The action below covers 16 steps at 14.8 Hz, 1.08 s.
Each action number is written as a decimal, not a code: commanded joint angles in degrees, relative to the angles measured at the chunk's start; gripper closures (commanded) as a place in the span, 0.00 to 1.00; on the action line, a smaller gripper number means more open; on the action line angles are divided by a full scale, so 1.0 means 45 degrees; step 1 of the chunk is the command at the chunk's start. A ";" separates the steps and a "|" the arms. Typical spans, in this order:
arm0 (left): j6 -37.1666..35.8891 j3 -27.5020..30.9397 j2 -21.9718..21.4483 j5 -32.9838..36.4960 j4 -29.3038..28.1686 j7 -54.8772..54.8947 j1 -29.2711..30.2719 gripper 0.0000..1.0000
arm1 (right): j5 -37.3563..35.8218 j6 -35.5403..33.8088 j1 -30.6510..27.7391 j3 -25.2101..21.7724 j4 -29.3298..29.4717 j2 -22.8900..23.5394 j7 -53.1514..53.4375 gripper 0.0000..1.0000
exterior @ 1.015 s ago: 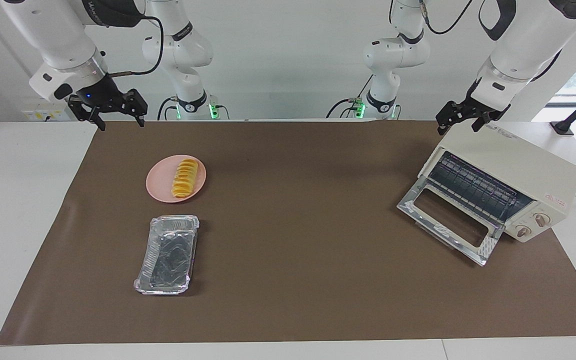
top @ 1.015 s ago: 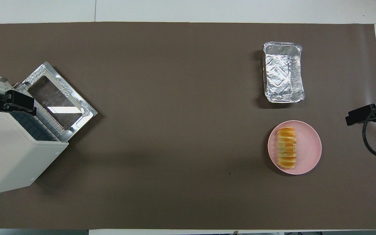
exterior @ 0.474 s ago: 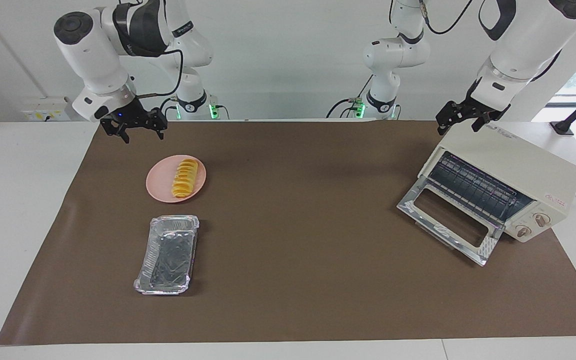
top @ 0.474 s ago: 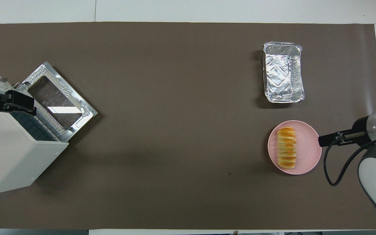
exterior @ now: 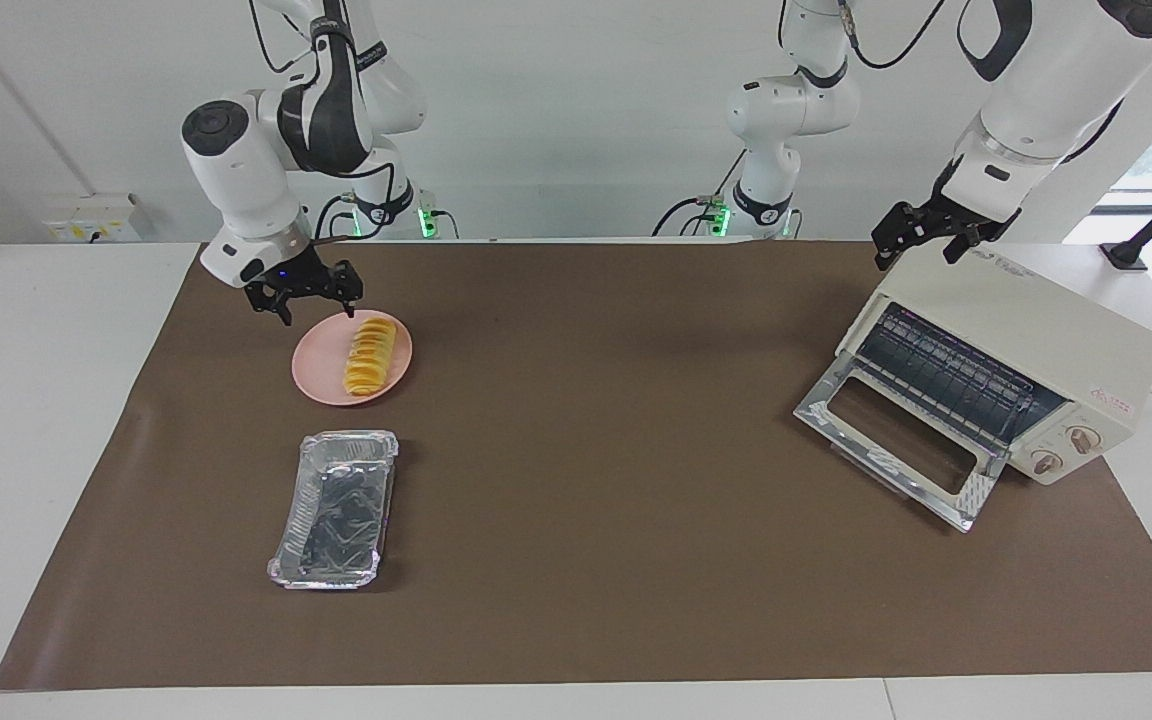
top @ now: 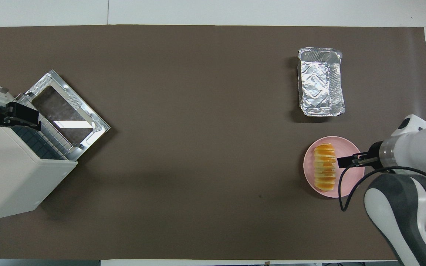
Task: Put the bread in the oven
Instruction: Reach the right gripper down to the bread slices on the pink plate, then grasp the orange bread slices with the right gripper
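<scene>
facing view, from its left side across: the right gripper [exterior: 302, 302] hangs with its fingers spread and nothing between them, over the edge of the pink plate [exterior: 321, 380] nearest the robots — the bread [exterior: 370, 356] lies on that plate. a foil tray [exterior: 336, 508] sits farther from the robots. the oven [exterior: 998, 382] stands door-down at the left arm's end, the left gripper [exterior: 918, 245] waiting above it, fingers parted, holding nothing.

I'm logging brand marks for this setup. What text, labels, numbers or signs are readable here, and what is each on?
No text here can be read.
Small red logo on the oven, above its two knobs: too small to read.
Red mark on the oven's casing in the overhead view, at the picture's edge: too small to read.
Dark lettering on the arms' white casings: blurred, unreadable.
</scene>
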 commanded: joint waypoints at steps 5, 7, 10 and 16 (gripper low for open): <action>-0.0004 -0.0015 -0.0418 -0.0220 -0.0416 0.0057 0.0145 0.00 | 0.0108 0.2986 0.0949 0.0023 -0.0672 0.1649 0.0946 0.00; -0.0004 -0.0015 -0.0418 -0.0220 -0.0416 0.0057 0.0145 0.00 | 0.0108 0.3161 0.0949 0.0023 -0.0828 0.1785 0.0965 0.00; 0.0016 -0.0015 -0.0418 -0.0220 -0.0416 0.0057 0.0145 0.00 | 0.0108 0.4760 0.0911 0.0004 -0.1763 0.2020 0.0946 0.00; 0.0016 -0.0015 -0.0418 -0.0220 -0.0416 0.0057 0.0145 0.00 | 0.0108 0.4901 0.0773 0.0004 -0.2039 0.2099 0.1375 0.13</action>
